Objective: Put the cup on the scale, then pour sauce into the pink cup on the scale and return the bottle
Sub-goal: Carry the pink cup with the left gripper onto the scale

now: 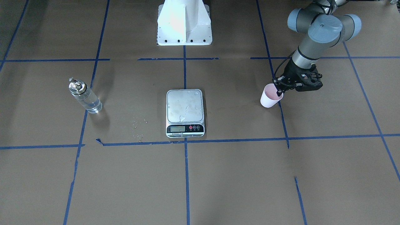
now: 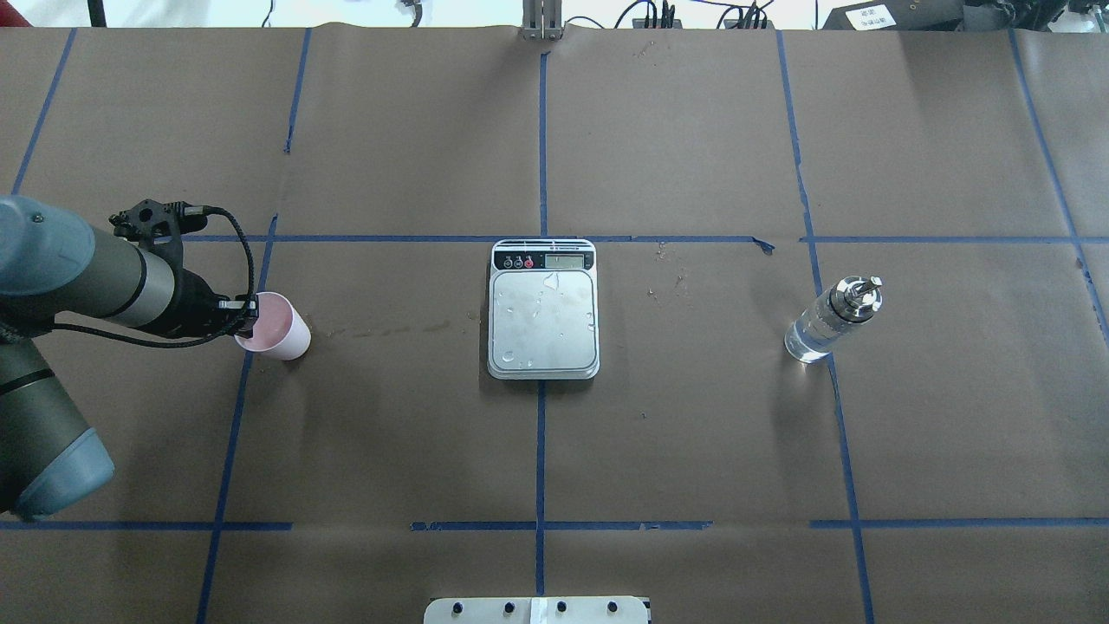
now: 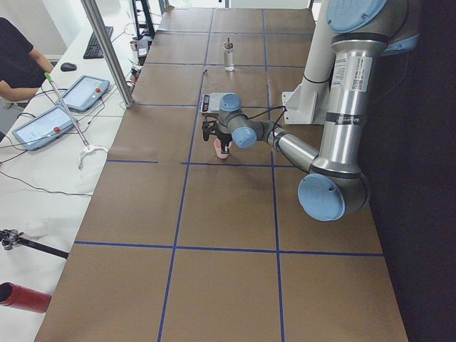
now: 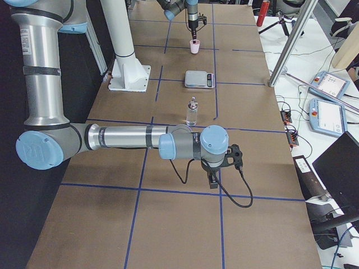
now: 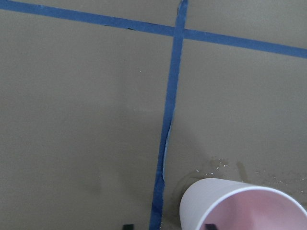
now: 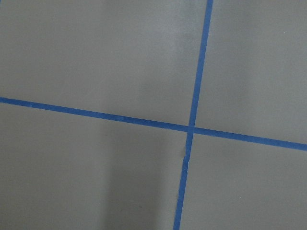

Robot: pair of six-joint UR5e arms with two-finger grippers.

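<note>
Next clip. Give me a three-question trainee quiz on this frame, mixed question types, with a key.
1. True or false: the cup stands on the scale.
2. Which arm's gripper is at the cup's rim? A left; B right; C neither.
3. Fill in: seen from the robot, the bottle stands on the scale's ___ side.
Key: 1 false, it stands on the table, apart from the scale. 2 A, the left gripper, nearly closed on the rim. 3 right.
</note>
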